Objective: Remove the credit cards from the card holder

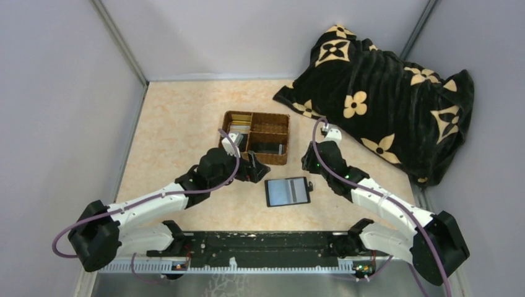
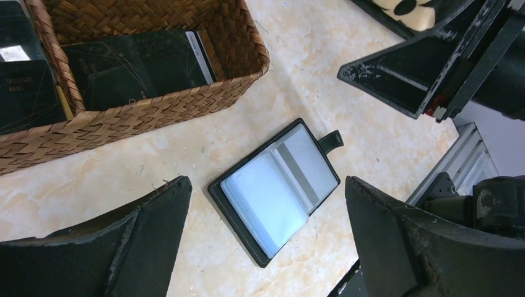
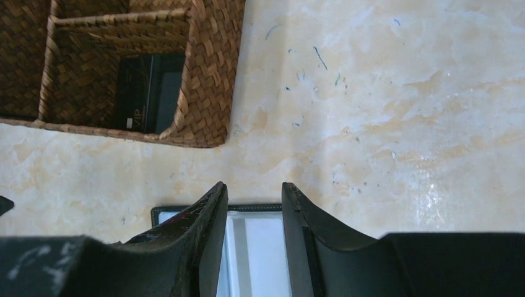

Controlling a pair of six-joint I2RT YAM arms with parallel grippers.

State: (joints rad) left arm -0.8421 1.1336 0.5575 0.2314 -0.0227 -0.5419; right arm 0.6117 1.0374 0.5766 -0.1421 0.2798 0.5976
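The right gripper [image 3: 252, 192] is standing partly open: there is a clear gap between its two fingers [image 3: 204, 241] and nothing is clamped in it. The left gripper [image 2: 266, 185] is standing at full spread, also empty.

The card holder [image 1: 287, 191] is lying opened flat on the table [image 1: 186, 124], grey sleeves facing up, between the two grippers and just nearer the arm bases than both. Its long axis is running left to right, parallel to the table's near edge, with the closing tab [image 2: 332, 140] pointing toward the right arm's side.

In the right wrist view, the right fingertips are hanging directly over the holder's far edge, so the holder is lying below and slightly behind this tool. The left gripper is hovering off the holder's far left corner and framing it from above. Both tools are close, but the right one appears better aligned for a downward reach.

Both arms are reaching forward with bent elbows and wrists pitched down toward the table.

Dark credit cards [image 2: 136, 68] are already lying in compartments of the wicker tray [image 1: 278, 117], just beyond the holder. Whether any card is remaining in the sleeves cannot be told.
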